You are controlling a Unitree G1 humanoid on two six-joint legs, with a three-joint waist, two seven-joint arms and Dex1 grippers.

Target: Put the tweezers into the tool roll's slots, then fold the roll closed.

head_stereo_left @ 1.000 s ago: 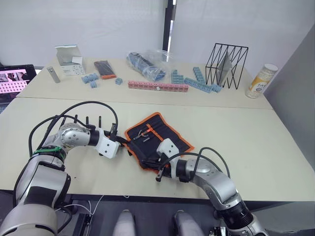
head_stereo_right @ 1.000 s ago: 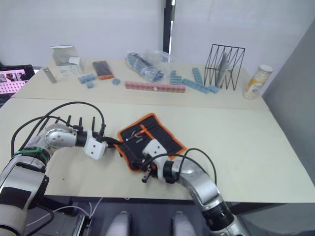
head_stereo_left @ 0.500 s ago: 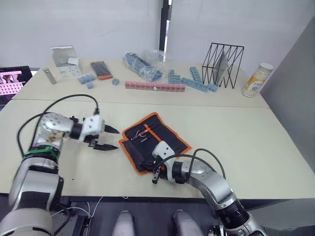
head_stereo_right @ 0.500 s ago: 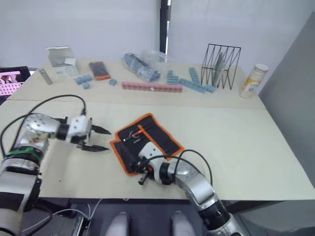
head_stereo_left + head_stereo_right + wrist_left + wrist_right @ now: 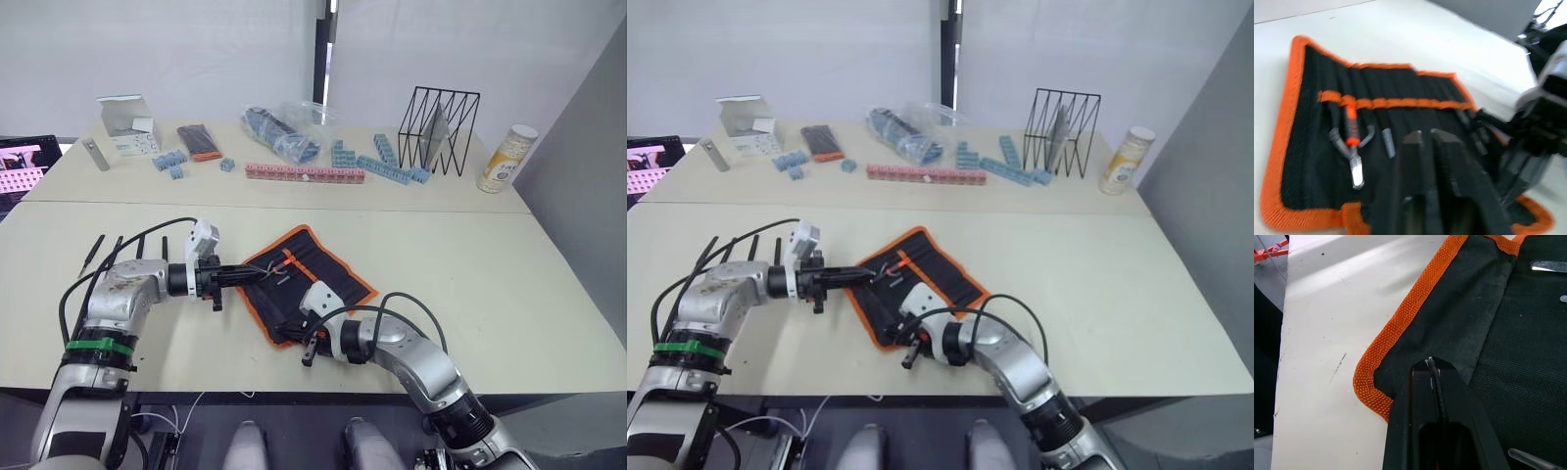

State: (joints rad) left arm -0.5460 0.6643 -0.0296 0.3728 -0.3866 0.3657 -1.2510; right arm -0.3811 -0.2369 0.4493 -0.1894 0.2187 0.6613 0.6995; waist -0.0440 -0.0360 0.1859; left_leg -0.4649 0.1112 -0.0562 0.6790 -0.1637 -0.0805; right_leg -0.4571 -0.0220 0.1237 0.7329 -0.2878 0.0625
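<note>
Left eye view: cream table (image 5: 509, 284), white backdrop (image 5: 176, 49)

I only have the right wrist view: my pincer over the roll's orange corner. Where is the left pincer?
Observer: The left pincer is at the tool roll's left edge, pointing in across it.
Operator: Any tweezers outside the roll?
Observer: Yes, slim black tweezers lie in a row on the table, on the far side of the left arm.
Operator: Is the roll open?
Observer: Open flat, with an orange-banded tool on its inner face.
</note>
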